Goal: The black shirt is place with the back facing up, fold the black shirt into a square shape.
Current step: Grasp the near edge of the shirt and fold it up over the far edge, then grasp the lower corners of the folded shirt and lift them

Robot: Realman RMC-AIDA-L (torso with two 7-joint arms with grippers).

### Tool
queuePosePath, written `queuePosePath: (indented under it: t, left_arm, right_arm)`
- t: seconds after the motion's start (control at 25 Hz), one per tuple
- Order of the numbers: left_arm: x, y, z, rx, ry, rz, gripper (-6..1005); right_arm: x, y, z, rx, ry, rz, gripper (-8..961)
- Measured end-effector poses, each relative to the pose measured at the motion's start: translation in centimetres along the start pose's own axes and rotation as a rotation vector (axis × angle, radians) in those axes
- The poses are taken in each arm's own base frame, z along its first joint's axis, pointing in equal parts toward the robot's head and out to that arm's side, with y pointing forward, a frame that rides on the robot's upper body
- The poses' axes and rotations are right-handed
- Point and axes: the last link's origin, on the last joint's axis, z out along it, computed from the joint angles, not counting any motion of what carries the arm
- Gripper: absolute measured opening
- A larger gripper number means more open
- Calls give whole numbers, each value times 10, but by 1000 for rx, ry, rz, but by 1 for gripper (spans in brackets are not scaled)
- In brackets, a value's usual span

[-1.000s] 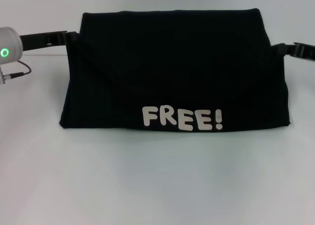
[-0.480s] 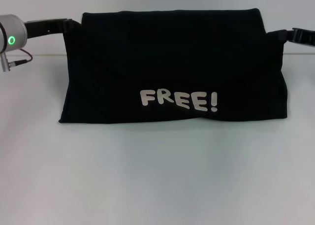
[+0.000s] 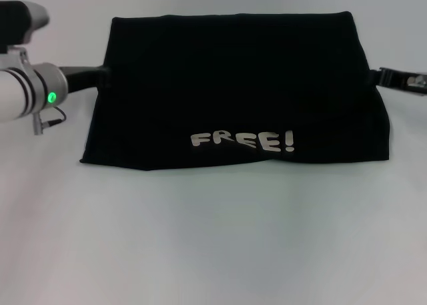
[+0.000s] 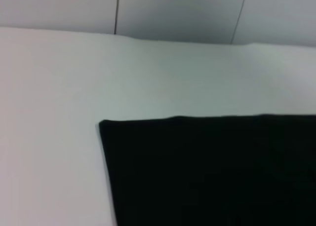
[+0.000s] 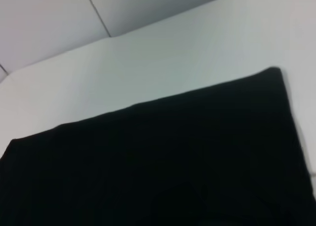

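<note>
The black shirt [image 3: 233, 85] lies folded into a wide rectangle on the white table [image 3: 213, 238]. Its pale "FREE!" lettering [image 3: 241, 142] faces up near the front edge. My left gripper [image 3: 99, 75] is at the shirt's left edge, about halfway back. My right gripper [image 3: 375, 77] is at the shirt's right edge, at the same depth. Both meet the dark fabric, so their hold is hidden. The left wrist view shows a corner of the shirt [image 4: 212, 171] on the table. The right wrist view shows the shirt's flat top [image 5: 158, 161].
A grey panelled wall [image 4: 177, 13] stands behind the table's far edge. The left arm's silver wrist with a green light [image 3: 27, 95] hangs over the table's left side. White tabletop lies in front of the shirt.
Both arms have come down at the shirt's sides. The raised fold has settled flat, and the lettering and front edge have drawn back a little.
</note>
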Motion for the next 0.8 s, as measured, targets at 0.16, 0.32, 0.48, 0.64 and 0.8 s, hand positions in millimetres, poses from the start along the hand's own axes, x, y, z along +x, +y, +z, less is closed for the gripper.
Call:
queuePosePath:
  t: [0.16, 0.32, 0.48, 0.64, 0.8]
  left_arm:
    - [-6, 8, 3, 0, -6, 17, 186]
    - [-5, 9, 3, 1, -5, 18, 207]
    - [-3, 4, 2, 11, 1, 13, 229]
    - [1, 0, 0, 20, 9, 12, 351]
    - [0, -1, 0, 17, 9, -12, 505]
  right_arm:
    - [9, 4, 3, -3, 8, 17, 186]
    - [11, 5, 3, -5, 4, 15, 192]
    - [7, 3, 0, 0, -12, 14, 226]
    - [5, -1, -5, -12, -37, 35, 343]
    - [0, -6, -14, -41, -66, 61, 475]
